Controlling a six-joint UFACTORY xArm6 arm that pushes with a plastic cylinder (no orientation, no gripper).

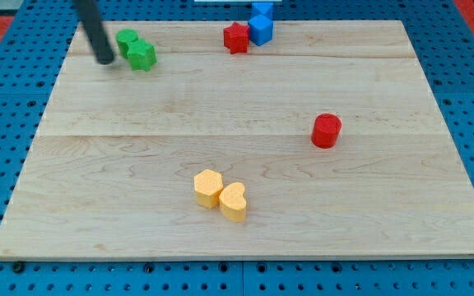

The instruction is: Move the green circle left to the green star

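The green circle [126,39] sits near the view's top left on the wooden board [245,107]. The green star [143,56] touches it on its lower right side. My tip [105,59] is at the end of the dark rod that comes down from the view's top left. It stands just left of the two green blocks, level with the star and a small gap away from it.
A red star [236,38] and a blue block [261,30] touch at the view's top middle, with another blue block [262,8] behind at the board's edge. A red cylinder [326,131] stands right of centre. A yellow hexagon [208,188] and a yellow heart [233,201] touch at the lower middle.
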